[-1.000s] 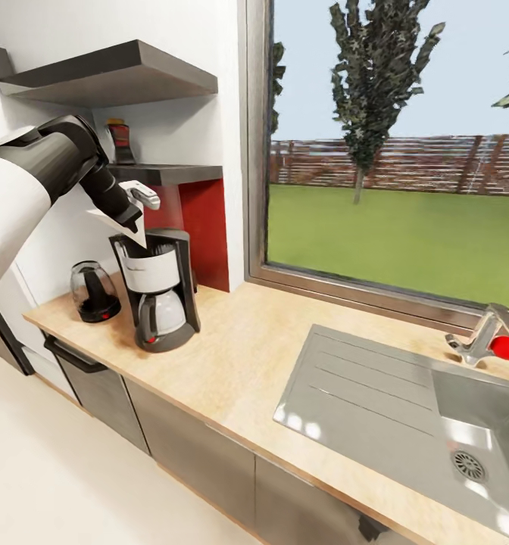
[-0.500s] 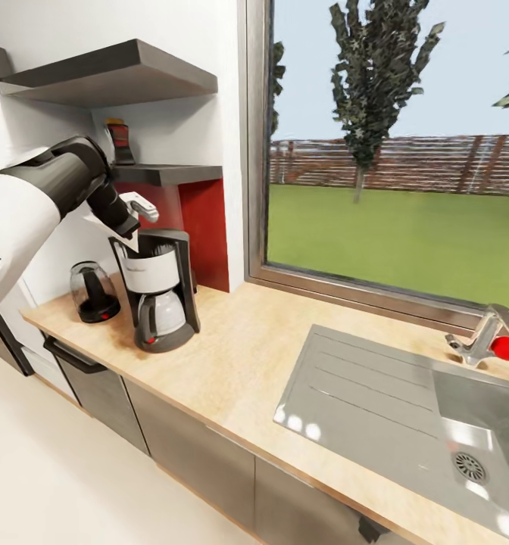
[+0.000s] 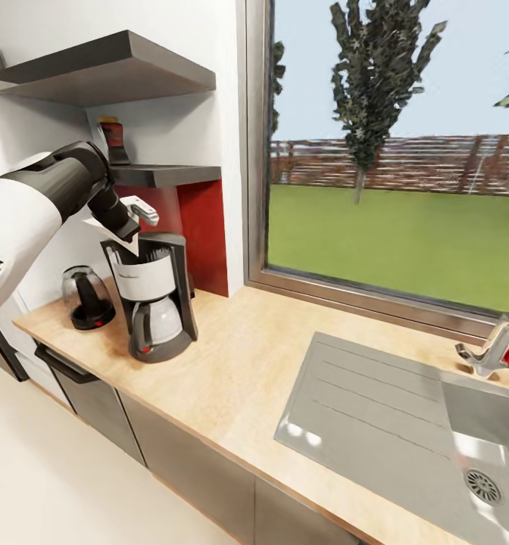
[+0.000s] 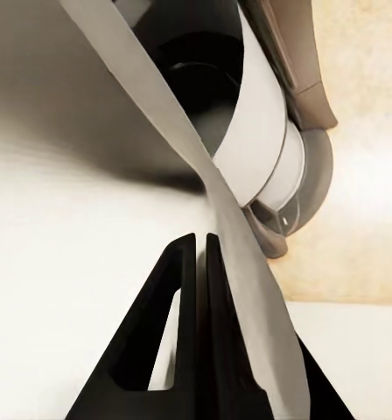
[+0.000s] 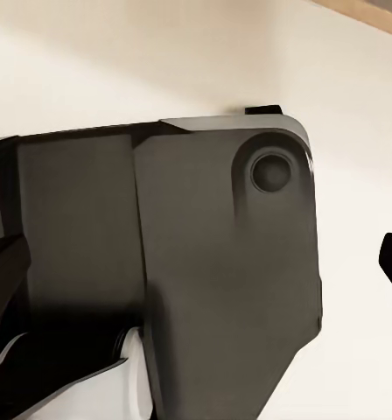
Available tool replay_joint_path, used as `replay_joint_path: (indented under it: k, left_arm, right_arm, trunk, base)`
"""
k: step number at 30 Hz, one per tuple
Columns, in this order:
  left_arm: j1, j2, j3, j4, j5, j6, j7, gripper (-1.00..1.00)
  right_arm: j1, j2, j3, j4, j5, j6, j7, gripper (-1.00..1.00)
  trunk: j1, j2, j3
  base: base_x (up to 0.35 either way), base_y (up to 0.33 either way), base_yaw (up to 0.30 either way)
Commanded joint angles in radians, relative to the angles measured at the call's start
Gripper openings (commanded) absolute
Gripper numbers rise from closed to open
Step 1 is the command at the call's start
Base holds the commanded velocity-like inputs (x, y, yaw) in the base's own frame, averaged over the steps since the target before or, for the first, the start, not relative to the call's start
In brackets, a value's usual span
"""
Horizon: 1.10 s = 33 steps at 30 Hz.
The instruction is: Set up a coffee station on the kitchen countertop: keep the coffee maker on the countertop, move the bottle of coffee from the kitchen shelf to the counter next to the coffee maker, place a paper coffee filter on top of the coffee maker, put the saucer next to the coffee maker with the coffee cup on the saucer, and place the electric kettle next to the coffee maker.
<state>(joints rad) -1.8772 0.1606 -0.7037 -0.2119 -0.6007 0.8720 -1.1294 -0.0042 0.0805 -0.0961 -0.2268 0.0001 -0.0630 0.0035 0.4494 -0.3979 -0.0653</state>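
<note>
The robot's black left forearm is covering the top rear corner of the black-and-white coffee maker [image 3: 151, 299] and most of the thin white paper filter [image 4: 248, 289], while the frame edge is cropping the red-handled chrome faucet [image 3: 499, 350].

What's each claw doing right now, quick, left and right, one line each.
Left claw: closed on the paper coffee filter, above the coffee maker.
Right claw: cannot be told from its wrist picture.
</note>
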Motion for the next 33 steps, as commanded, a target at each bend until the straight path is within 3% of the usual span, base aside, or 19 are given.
replay_joint_path:
  k: [1,19,33]
  left_arm:
    - [0.0,0.0,0.003,-0.003,-0.012,0.002,-0.009,-1.0]
    - [0.017,0.005,0.003,0.001,-0.013,0.002,-0.008,-1.0]
    - [0.042,0.018,0.003,0.001,-0.011,0.002,0.034,-1.0]
  right_arm:
    - [0.0,0.001,-0.007,0.0,0.0,-0.003,0.0,1.0]
    - [0.0,0.001,-0.007,0.0,0.0,-0.003,0.001,1.0]
    - [0.0,0.001,-0.007,0.0,0.0,-0.003,0.0,1.0]
  trunk:
    - [0.001,-0.002,-0.002]
    - [0.001,-0.002,-0.002]
    - [0.001,-0.002,-0.002]
  base:
    - [0.021,0.0,0.0]
    - [0.087,0.031,0.0]
    - [0.078,0.054,0.0]
